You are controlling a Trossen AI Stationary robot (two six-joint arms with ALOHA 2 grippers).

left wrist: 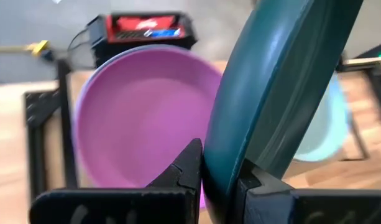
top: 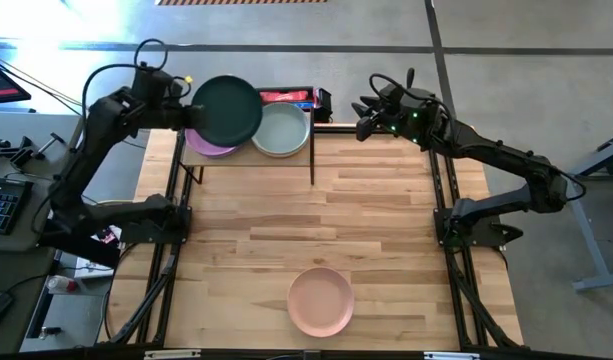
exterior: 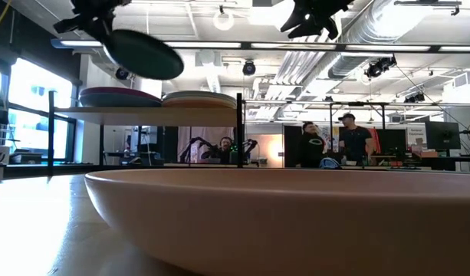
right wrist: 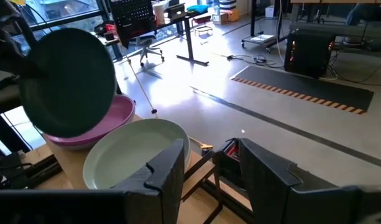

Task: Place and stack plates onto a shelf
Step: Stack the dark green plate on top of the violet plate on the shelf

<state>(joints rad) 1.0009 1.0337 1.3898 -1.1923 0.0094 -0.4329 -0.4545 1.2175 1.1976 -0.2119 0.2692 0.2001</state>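
Observation:
A dark teal plate hangs in my left gripper above the shelf, which stands at the table's far left. Two stacks rest on the shelf board: one topped by a purple plate under the teal plate, and a pale sage plate to its right. A pink plate lies flat near the table's near edge and fills the foreground of the low view. My right gripper is open and hovers in the air just right of the shelf, touching nothing. My left gripper pinches the teal plate's rim between its two fingers, on the side of the plate toward the table's left. The fingers reach in steeply downward from the left. The plate is lifted clear above the purple stack, tilted with its free side lower.
A red and black box sits beyond the shelf's far edge. Black frame rails run along both table sides. Bare wood spreads between the shelf and the pink plate. People stand in the room behind.

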